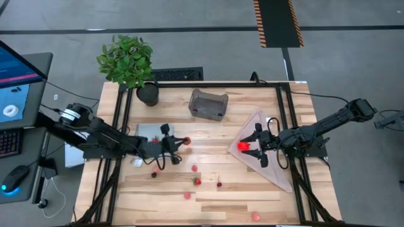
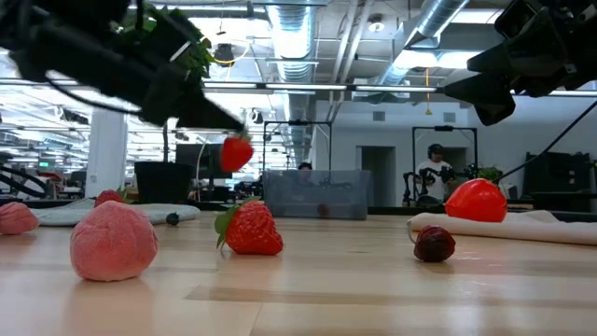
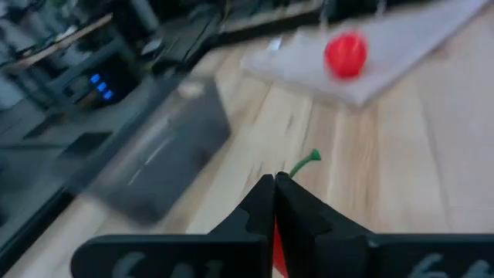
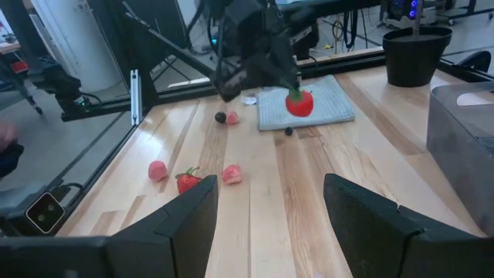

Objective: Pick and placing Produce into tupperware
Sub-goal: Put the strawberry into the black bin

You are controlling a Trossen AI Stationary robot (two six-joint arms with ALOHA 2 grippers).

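Observation:
My left gripper point(image 1: 180, 142) is shut on a red strawberry point(image 2: 236, 152) held above the table's middle, beside the blue-grey mat point(image 1: 146, 132). The grey tupperware point(image 1: 208, 104) stands farther back, at the far middle. Several more berries lie on the wood: a strawberry point(image 2: 252, 229), a pink piece point(image 2: 114, 241) and a dark one point(image 2: 434, 244). The larger bright red round one point(image 1: 243, 146) rests on a pale triangular cloth point(image 1: 268, 129). My right gripper point(image 4: 270, 181) stands open above that cloth, nothing between its fingers. My left gripper pinches the strawberry between its two fingertips at the leafy top end point(image 4: 296, 94); a green stem point(image 3: 305, 162) sticks out past the tips. The fingers reach in from the table's left, slanting slightly down. The berry hangs below them, lifted clear of the table.
A leafy potted plant point(image 1: 129, 60) in a black pot stands at the far left corner. Black frame rails point(image 1: 123, 120) run along both table sides. Loose berries point(image 1: 197, 181) dot the near middle of the table.

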